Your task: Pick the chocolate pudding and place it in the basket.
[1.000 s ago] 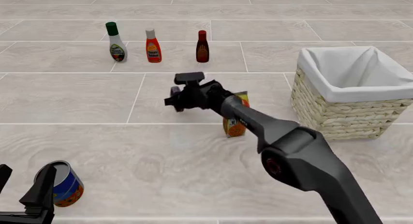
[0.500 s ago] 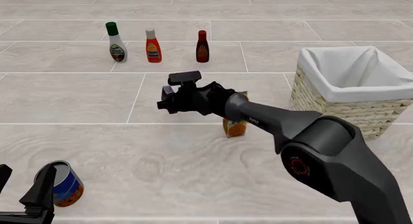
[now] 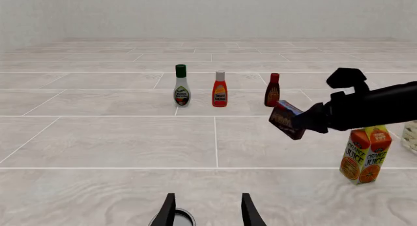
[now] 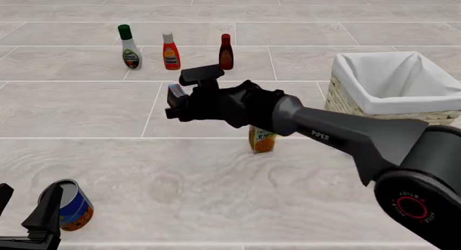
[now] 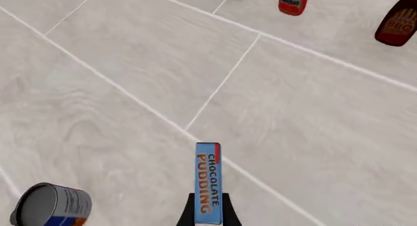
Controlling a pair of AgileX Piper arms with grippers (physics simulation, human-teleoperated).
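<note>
Right hand (image 4: 173, 101) pinching the chocolate pudding (image 4: 175, 92), lifted clear of the bench (image 4: 108, 153).

We see the carton tilted in the air, held by its lower end, with its blue edge showing in the right wrist view. Taking the basket (image 4: 389, 120) as landmark: the pudding is well apart from it, out on its left, beyond the orange juice carton (image 4: 262, 139) that stands between them just left of the basket. Three bottles (image 4: 169, 51) stand farther back and left of the basket. Our left hand (image 4: 32, 228) is spread, nothing between its fingers, beside a tin can (image 4: 70, 204), far left and nearer than the basket.
</note>
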